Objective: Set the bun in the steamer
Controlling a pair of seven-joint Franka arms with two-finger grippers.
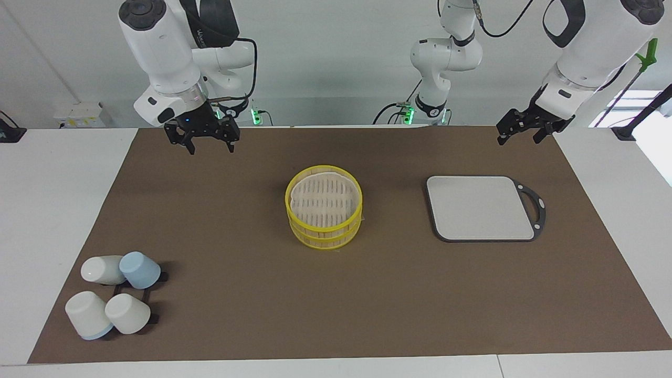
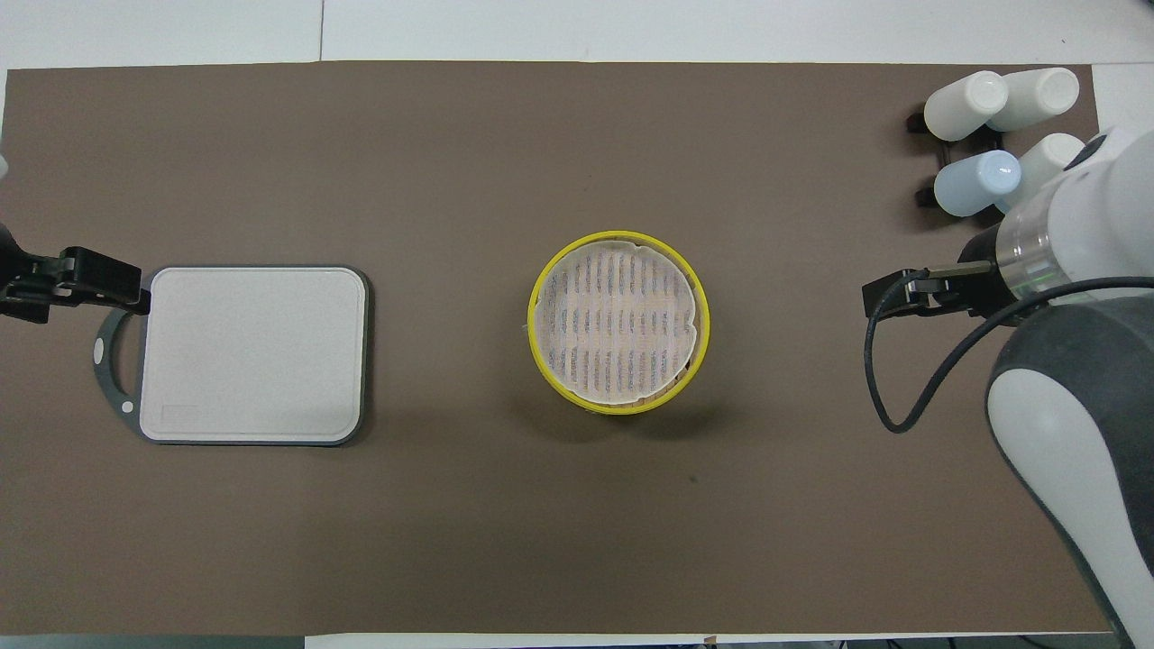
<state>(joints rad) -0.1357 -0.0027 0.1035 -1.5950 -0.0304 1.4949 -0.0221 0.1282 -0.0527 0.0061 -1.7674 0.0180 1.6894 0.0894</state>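
No bun shows in either view. A stack of two yellow steamer tiers (image 1: 324, 207) stands at the middle of the brown mat, also in the overhead view (image 2: 618, 324). The top tier has a whitish-lined inside. The inside of the lower tier (image 1: 325, 239) is hidden under it. My right gripper (image 1: 210, 149) hangs open and empty in the air over the mat, toward the right arm's end; it also shows from above (image 2: 888, 297). My left gripper (image 1: 518, 140) hangs open and empty above the mat at the left arm's end, and shows from above (image 2: 99, 281).
A pale board with a dark rim and handle (image 1: 480, 207) lies toward the left arm's end (image 2: 252, 351). Several white and light-blue cups (image 1: 115, 296) lie on a black rack (image 2: 992, 135) at the mat's corner farthest from the robots, at the right arm's end.
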